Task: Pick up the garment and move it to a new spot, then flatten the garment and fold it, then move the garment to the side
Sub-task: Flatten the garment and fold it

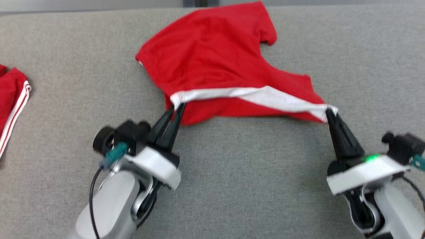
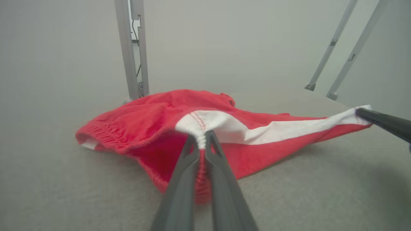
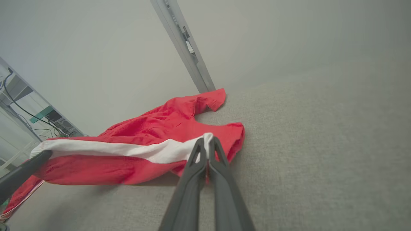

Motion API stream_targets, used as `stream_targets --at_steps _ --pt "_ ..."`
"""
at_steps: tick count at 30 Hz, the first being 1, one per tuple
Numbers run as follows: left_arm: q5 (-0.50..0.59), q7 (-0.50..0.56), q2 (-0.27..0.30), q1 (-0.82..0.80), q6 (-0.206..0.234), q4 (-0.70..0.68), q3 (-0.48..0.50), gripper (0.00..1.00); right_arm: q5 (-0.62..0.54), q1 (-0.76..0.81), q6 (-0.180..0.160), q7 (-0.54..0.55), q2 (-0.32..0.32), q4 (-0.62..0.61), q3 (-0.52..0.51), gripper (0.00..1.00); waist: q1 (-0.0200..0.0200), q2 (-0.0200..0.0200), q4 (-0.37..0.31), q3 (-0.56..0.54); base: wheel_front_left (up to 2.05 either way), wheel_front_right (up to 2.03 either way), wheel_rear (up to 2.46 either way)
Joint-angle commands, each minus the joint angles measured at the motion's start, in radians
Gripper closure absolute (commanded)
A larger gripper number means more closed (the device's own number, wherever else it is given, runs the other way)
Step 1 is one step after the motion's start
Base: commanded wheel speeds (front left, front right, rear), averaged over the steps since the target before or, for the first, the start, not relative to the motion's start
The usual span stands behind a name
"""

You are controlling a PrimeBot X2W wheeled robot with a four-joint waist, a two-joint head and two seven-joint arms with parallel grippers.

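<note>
A red garment [image 1: 212, 56] with a white side stripe lies crumpled on the grey table, its near edge lifted and stretched between my two grippers. My left gripper [image 1: 176, 108] is shut on the white stripe's left end [image 2: 200, 133]. My right gripper [image 1: 330, 111] is shut on the white stripe's right end [image 3: 207, 141]. In the left wrist view the right gripper's finger [image 2: 385, 123] shows at the right edge. The left gripper's finger [image 3: 19, 175] appears at the left edge of the right wrist view. The far part of the garment rests on the table.
A second red garment with white stripes [image 1: 11, 103] lies at the table's left edge. The grey cloth table [image 1: 245, 186] spreads wide in front of me. Metal frame posts [image 2: 131, 48] stand beyond the table's far edge.
</note>
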Motion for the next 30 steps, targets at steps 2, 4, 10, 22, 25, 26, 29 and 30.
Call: stream_targets --at_steps 2,4,10,22,25,26,29,30 --pt "-0.004 0.028 0.047 0.113 0.038 -0.102 -0.004 1.0 -0.037 0.133 0.001 0.028 0.024 -0.075 -0.051 1.0 -0.0001 0.0 -0.011 -0.056 0.0 0.0 0.0" --pt "-0.01 0.061 0.078 0.17 0.051 -0.152 -0.012 1.0 -0.06 0.202 0.001 0.054 0.04 -0.117 -0.086 1.0 -0.0001 0.0 -0.008 -0.069 0.0 0.0 0.0" --pt "-0.043 0.126 0.143 0.298 0.067 -0.283 -0.015 1.0 -0.116 0.367 0.001 0.15 0.099 -0.243 -0.168 1.0 -0.0001 0.0 -0.009 -0.095 0.0 0.0 0.0" --pt "-0.109 0.253 0.286 0.532 0.138 -0.523 0.011 1.0 -0.232 0.637 0.001 0.374 0.173 -0.495 -0.271 1.0 -0.0001 0.0 -0.032 -0.148 0.0 0.0 0.0" --pt "-0.127 0.271 0.289 0.554 0.162 -0.558 0.026 1.0 -0.245 0.63 0.001 0.388 0.18 -0.528 -0.288 1.0 -0.0001 0.0 -0.031 -0.149 0.0 0.0 0.0" --pt "-0.137 0.271 0.283 0.553 0.165 -0.568 0.033 1.0 -0.255 0.614 0.001 0.387 0.181 -0.534 -0.292 1.0 -0.0001 0.0 -0.03 -0.148 0.0 0.0 0.0" --pt "-0.176 0.259 0.262 0.532 0.173 -0.571 0.062 1.0 -0.281 0.545 0.001 0.373 0.179 -0.543 -0.295 1.0 -0.0001 0.0 -0.023 -0.136 0.0 0.0 0.0" --pt "-0.188 0.255 0.25 0.523 0.175 -0.567 0.071 1.0 -0.292 0.515 0.001 0.369 0.17 -0.535 -0.296 1.0 -0.0001 0.0 -0.021 -0.131 0.0 0.0 0.0"
